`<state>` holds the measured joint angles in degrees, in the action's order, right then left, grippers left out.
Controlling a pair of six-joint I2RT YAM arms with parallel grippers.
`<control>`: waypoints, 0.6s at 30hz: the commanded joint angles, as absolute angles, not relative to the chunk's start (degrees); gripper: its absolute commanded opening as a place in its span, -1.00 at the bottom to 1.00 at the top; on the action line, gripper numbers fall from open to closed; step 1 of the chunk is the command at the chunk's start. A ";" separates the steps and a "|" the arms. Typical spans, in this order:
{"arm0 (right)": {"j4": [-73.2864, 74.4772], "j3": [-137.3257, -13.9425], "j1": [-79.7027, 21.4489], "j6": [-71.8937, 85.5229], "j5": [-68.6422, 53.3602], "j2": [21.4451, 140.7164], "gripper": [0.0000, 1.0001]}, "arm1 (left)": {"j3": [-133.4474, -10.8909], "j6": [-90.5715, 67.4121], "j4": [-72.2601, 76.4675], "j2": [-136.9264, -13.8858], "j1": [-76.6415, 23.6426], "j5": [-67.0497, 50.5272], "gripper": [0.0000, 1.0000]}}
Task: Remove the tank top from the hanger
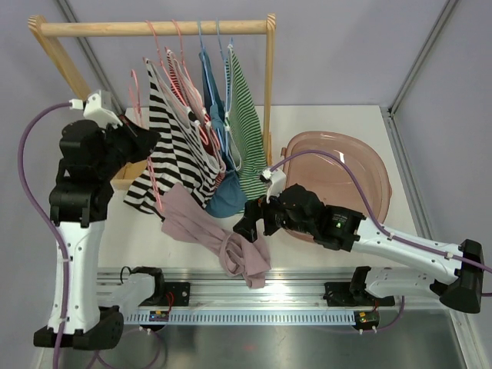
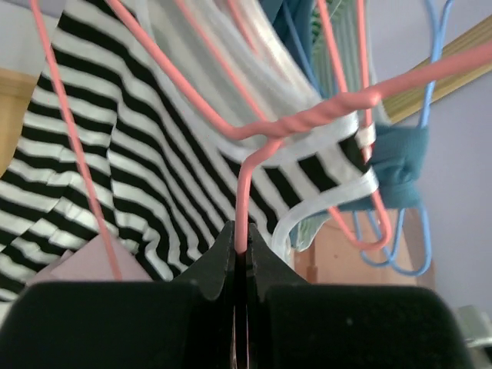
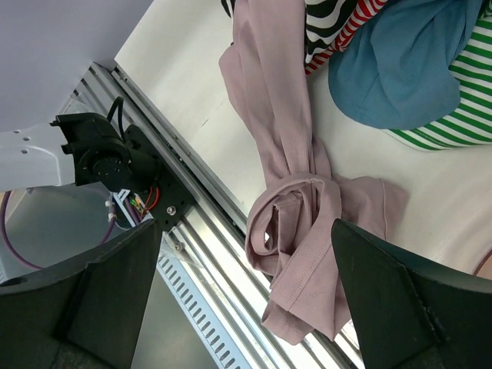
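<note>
Your basin (image 1: 369, 165): near side hidden by right arm (image 1: 400, 242). Left gripper (image 2: 243, 240) clamped on hanger (image 2: 307, 123). Right gripper (image 3: 246, 261) wide, unladen, over tank top (image 3: 284, 154).

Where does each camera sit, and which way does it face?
Top external: above and behind the bases, looking down on table, wooden rack and basin; left arm and right arm show.
Left wrist: on the left arm, looking along the shut left tool, pinching a pink hanger, toward the striped top.
Right wrist: on the right arm, looking down past the fingers of the open right tool at the mauve tank top.
Shared: top external and right wrist both show the mauve tank top.
</note>
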<state>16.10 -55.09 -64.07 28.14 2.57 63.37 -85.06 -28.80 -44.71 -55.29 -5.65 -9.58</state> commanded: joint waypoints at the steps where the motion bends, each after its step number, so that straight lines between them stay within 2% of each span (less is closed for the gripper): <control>1: 15.03 -54.49 -64.42 27.69 4.40 62.84 0.99 | -92.26 -29.26 -37.45 -60.19 3.38 -30.54 -1.00; 3: 15.21 -54.41 -64.51 27.60 4.39 62.75 0.99 | -93.07 -33.12 -32.73 -62.30 8.50 -37.32 -1.00; 4: 15.12 -54.14 -64.42 27.60 4.39 62.67 0.99 | -93.51 -35.14 -30.78 -65.01 13.31 -44.31 -1.00; 7: 14.59 -53.62 -64.51 27.77 3.96 62.40 0.99 | -93.87 -42.88 -22.25 -69.59 18.44 -52.53 -1.00; 18: 13.97 -53.61 -64.42 26.81 2.11 65.04 0.99 | -108.44 -45.18 -21.70 -81.47 20.48 -52.82 -1.00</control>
